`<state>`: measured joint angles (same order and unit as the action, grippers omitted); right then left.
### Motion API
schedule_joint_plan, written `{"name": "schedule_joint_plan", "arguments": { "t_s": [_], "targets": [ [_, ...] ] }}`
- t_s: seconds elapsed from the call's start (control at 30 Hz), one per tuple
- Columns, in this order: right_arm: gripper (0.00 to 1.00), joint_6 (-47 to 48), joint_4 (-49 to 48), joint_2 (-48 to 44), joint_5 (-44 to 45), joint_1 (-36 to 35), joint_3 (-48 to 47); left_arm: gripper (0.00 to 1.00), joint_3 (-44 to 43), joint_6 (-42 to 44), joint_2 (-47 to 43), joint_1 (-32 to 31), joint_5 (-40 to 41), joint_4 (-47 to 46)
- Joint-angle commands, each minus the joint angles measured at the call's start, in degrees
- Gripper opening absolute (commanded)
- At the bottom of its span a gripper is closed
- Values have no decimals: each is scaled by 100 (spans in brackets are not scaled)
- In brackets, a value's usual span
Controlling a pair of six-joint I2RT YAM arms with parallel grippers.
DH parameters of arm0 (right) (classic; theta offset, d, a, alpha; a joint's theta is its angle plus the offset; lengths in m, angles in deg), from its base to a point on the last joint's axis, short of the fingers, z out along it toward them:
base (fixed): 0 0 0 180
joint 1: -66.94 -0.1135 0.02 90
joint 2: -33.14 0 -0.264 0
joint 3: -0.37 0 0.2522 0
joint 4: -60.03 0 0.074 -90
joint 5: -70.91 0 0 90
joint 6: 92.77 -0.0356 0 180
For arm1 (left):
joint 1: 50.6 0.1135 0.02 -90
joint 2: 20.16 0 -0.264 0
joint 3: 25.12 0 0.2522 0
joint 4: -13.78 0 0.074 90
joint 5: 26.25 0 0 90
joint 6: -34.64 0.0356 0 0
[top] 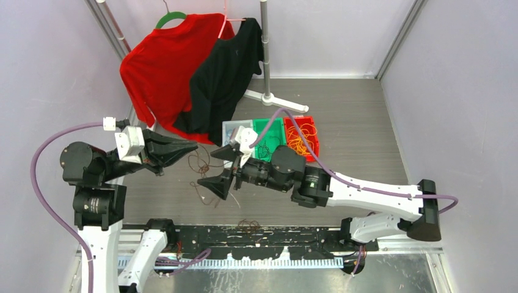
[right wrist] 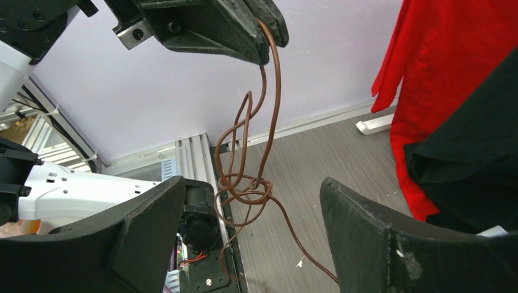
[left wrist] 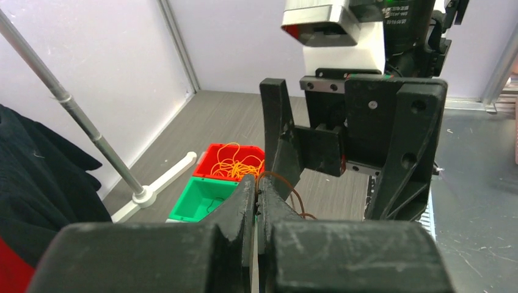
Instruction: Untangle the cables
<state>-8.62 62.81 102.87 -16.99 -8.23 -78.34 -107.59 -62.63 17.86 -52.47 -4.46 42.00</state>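
A brown cable (top: 201, 165) hangs in tangled loops from my left gripper (top: 194, 145), which is shut on its top end (left wrist: 258, 186). The knot (right wrist: 244, 190) dangles between the fingers of my right gripper (right wrist: 251, 183), which stands open around it without touching it. From above, the right gripper (top: 221, 169) sits just right of the hanging loops. Orange cables (top: 300, 137) fill the red bin (top: 311, 152). Dark cables (top: 264, 151) lie in the green bin (top: 269, 125). A small brown cable (top: 247, 226) rests by the near rail.
A white bin (top: 232, 128) stands left of the green one. Behind hang a red shirt (top: 162, 67) and a black shirt (top: 229, 73) on a rack whose base (top: 269, 97) is on the floor. Lilac walls close in both sides.
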Motion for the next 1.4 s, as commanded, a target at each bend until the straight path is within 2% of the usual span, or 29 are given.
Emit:
{"name": "schedule_joint_plan", "arguments": {
  "t_s": [0.0,0.07,0.1,0.23,0.27,0.3,0.37,0.4,0.47,0.53,0.6,0.67,0.8,1.03,1.37],
  "targets": [
    [83,42,-169,285,-370,85,-488,0,46,-72,-88,16,-96,13],
    [73,-9,-151,451,-497,107,-612,0,88,-72,-114,20,-89,13],
    [65,-34,-117,532,-489,125,-680,0,112,-73,-118,20,-92,16],
    [14,-421,-243,639,-240,304,-637,0,191,-40,-158,20,-63,40],
    [5,-566,-378,595,-183,378,-523,0,224,-30,-163,22,-36,55],
    [1,-709,-512,529,-102,473,-389,1,259,-15,-178,20,-7,59],
    [1,-939,-610,407,-6,700,-174,17,351,62,-201,15,112,123],
    [1,-1068,-590,334,48,916,-74,32,384,222,-207,20,180,248],
    [1,-1339,-502,167,80,1304,130,47,381,558,-201,19,325,574],
    [1,-1565,-466,-60,77,1720,373,71,357,841,-175,20,469,848],
    [1,-1533,-388,-302,212,2039,576,84,333,1039,-151,20,573,1042],
    [1,-1438,-111,-489,377,2308,587,93,353,1115,-132,20,666,1088],
    [1,-1240,313,-736,474,2745,390,100,321,1259,-82,19,805,1256],
    [1,-716,895,-611,800,3078,30,100,226,1604,-72,20,956,1706],
    [1,-448,738,87,1284,3308,179,100,118,1870,-105,22,1034,2174]
  ]
}}
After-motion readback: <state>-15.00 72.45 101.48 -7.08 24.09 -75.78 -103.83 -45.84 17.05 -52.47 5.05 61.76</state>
